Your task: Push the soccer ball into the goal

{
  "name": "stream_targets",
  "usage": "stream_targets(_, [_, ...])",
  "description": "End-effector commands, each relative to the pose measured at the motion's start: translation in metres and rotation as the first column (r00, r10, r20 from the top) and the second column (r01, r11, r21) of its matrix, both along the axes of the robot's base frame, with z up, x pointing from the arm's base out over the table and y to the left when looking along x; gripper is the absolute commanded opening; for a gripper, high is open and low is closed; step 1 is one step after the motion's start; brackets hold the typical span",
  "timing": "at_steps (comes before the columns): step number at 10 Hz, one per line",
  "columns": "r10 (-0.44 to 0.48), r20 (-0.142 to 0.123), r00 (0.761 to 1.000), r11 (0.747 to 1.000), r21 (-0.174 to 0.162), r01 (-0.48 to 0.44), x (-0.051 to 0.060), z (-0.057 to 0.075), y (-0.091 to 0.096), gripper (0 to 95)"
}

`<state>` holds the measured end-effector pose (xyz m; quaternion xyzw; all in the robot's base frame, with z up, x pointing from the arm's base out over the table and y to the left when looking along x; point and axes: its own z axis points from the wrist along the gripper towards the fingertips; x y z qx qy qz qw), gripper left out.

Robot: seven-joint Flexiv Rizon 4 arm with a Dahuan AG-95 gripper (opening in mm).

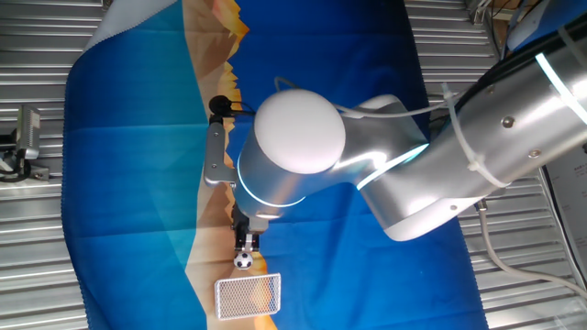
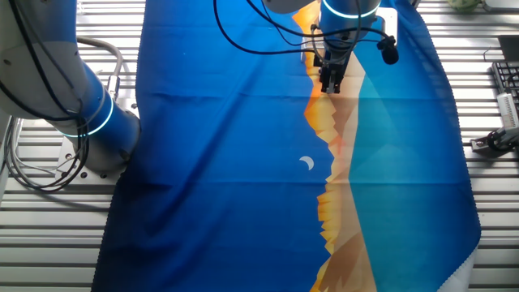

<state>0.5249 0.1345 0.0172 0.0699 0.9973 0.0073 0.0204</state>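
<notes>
Down near the bottom edge of one fixed view, we see the soccer ball (image 1: 243,260), a tiny white sphere marked with black patches, resting on the cloth (image 1: 128,183) that covers the table. It sits where the blue of the cloth meets a jagged orange and tan band printed like a mountain ridge. Just below the ball, close but not quite touching as far as we can tell, stands the goal (image 1: 248,296), a small box with a white frame and fine whitish mesh, several times wider than the ball and lying with its long side across the picture. Our gripper (image 1: 246,240) comes down right above the ball, its dark fingertips just beside or on the ball's upper edge; the big rounded wrist joint of the arm (image 1: 477,156) hides most of it, and we cannot tell whether the fingers are parted or pressed together. From the other fixed view the gripper (image 2: 330,85) hangs at the top of the picture over the same orange band, fingers pointing down, and again the gap between them is too small for us to judge. The ball doesn't show in that view, and the goal shows only partly, behind the gripper. A small white crescent (image 2: 307,164) is printed on the blue cloth there, well apart from the gripper.
</notes>
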Motion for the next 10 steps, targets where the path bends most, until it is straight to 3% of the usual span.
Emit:
stream_targets(1, [0.004,0.001,1.0,1.0,-0.003,-0.004,0.0,-0.001,0.001,0.0])
stream_targets(6, [0.089,0.002,0.996,0.996,-0.011,-0.089,0.002,0.001,0.008,0.0])
stream_targets(10, [0.088,0.0,0.996,0.996,-0.01,-0.088,0.003,-0.001,0.014,0.0])
